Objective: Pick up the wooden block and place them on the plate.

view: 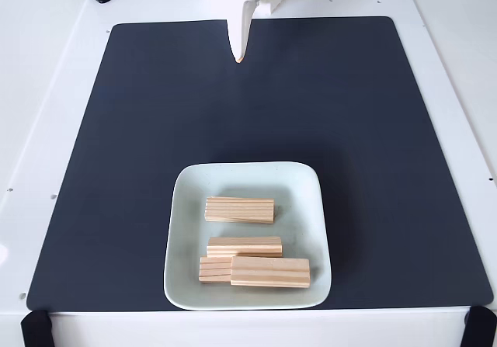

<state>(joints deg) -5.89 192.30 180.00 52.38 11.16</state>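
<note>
White worktop (54, 91), dark mat (140, 130). Four wooden blocks (239, 209) (244, 246) (269, 272) (214, 269) lie inside plate (307, 184), lower centre. Pincer (240, 57) top centre, clenched, empty, well apart. Task looks complete; nothing left on mat.

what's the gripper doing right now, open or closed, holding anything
White gripper: fingers together at the tip, looks closed, holding nothing; it hangs over the dark mat's far edge, well away from the light-tan wooden blocks.
</note>
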